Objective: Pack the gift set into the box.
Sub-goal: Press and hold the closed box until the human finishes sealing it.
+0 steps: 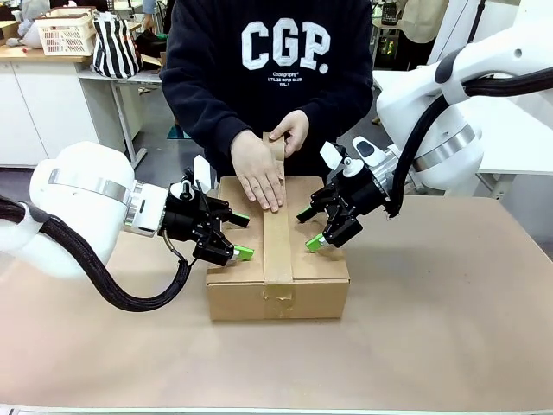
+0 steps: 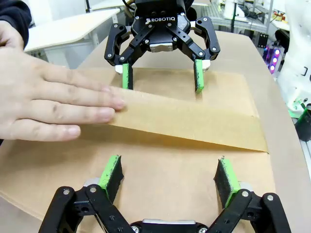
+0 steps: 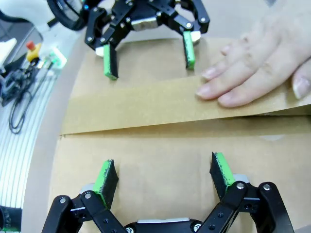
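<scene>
The box (image 1: 276, 281) stands closed at the table's middle, and a brown tape strip (image 1: 278, 246) runs along its top seam. A person's hand (image 1: 259, 173) lies flat on the tape, and the other hand (image 1: 290, 134) holds the strip at the far edge. My left gripper (image 1: 244, 236) is open, its green pads at the box's left top flap. My right gripper (image 1: 309, 230) is open at the right flap. In the left wrist view my left gripper (image 2: 168, 170) faces the right gripper (image 2: 163, 76) across the tape (image 2: 194, 124). The gift set is hidden.
The brown table (image 1: 449, 311) has free room to both sides of the box and in front of it. The person stands at the far edge. A white basket (image 1: 66, 33) and a striped bag (image 1: 115, 47) sit on a counter far back left. Cables (image 3: 19, 92) lie off the table's side.
</scene>
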{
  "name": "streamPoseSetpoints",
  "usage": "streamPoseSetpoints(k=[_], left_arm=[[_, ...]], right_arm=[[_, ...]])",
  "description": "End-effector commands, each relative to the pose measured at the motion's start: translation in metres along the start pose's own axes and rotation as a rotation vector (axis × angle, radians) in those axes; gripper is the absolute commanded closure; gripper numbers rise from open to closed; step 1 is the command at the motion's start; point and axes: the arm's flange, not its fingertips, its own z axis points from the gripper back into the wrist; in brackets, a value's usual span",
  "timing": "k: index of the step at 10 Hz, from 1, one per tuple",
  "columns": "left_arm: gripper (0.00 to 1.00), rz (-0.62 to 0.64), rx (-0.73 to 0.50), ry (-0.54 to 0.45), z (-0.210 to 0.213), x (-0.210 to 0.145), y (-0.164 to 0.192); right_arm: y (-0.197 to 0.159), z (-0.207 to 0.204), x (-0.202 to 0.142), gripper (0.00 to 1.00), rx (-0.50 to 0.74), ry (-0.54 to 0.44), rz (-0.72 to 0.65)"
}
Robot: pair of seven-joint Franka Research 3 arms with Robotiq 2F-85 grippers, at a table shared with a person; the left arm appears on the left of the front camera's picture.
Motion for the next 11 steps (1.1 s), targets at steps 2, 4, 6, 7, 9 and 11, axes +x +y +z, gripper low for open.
streamPoseSetpoints(k=[2,4,6,7,9,11], left_arm=[[0.0,-0.021,0.005,-0.014,0.0006,-0.0037,-0.0039],[0.0,-0.021,0.005,-0.014,0.0006,-0.0037,-0.0039],[0.0,-0.021,0.005,-0.014,0.0006,-0.0037,-0.0039],[0.0,-0.021,0.005,-0.014,0.0006,-0.0037,-0.0039],[0.0,-0.021,0.005,-0.014,0.0006,-0.0037,-0.0039],[0.0,-0.021,0.005,-0.014,0.0006,-0.0037,-0.0039]], right_arm=[[0.0003,-0.0019,-0.0022,0.0,0.001,0.003,0.008],[0.0003,-0.0019,-0.0022,0.0,0.001,0.003,0.008],[0.0003,-0.0019,-0.0022,0.0,0.001,0.003,0.008],[0.0003,-0.0019,-0.0022,0.0,0.001,0.003,0.008],[0.0003,-0.0019,-0.0022,0.0,0.001,0.003,0.008],[0.0003,-0.0019,-0.0022,0.0,0.001,0.003,0.008]])
